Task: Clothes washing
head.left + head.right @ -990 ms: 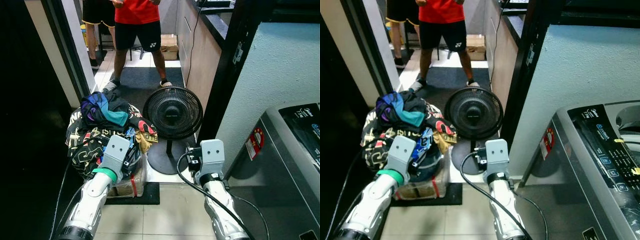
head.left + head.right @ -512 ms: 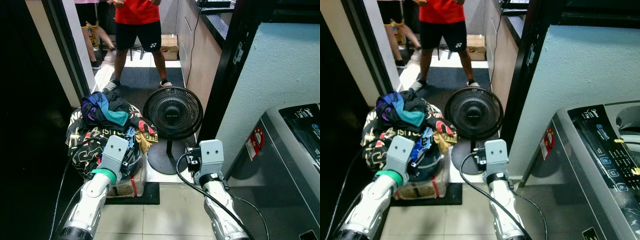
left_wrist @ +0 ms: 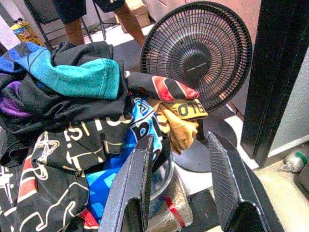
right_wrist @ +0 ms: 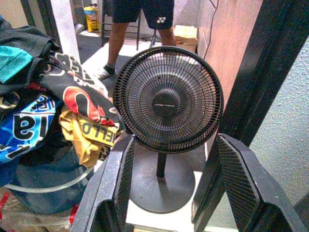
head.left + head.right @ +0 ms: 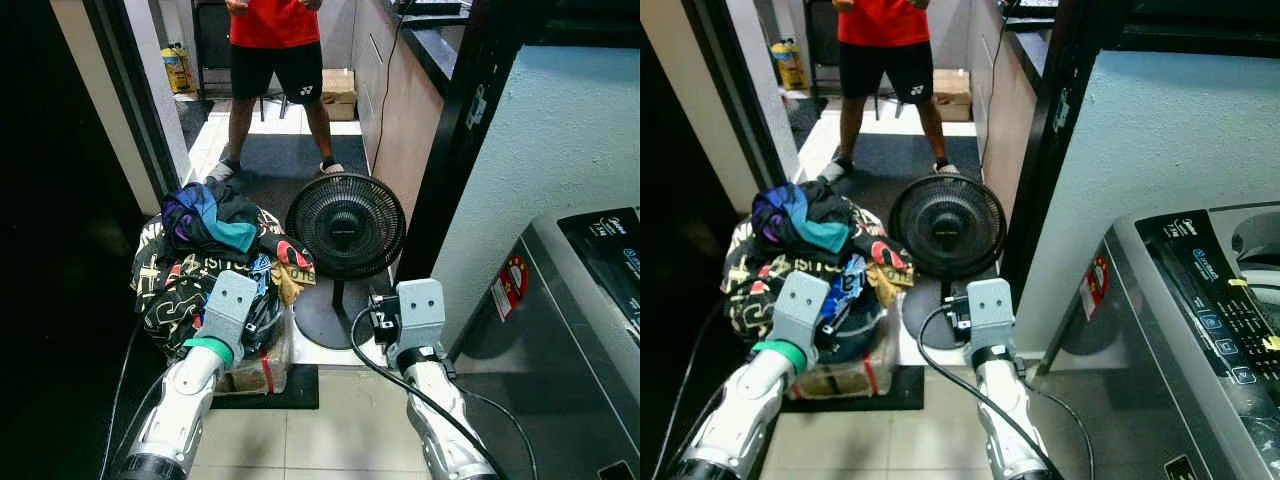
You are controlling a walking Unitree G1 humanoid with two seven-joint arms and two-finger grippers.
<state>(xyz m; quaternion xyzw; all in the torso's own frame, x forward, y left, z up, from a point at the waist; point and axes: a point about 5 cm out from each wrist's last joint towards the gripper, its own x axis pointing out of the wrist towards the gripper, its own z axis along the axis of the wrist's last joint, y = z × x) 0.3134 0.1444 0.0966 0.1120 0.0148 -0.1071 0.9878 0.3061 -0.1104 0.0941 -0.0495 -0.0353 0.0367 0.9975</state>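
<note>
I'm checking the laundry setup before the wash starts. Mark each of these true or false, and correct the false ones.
1. The left tool is shut on a garment. False: it is open and holds nothing.
2. The black fan stands beside the heap of clothes. True.
3. The right tool is open. True.
4. The fan lies tipped over on the floor. False: it stands upright on its base.
5. A person stands beyond the fan. True.
</note>
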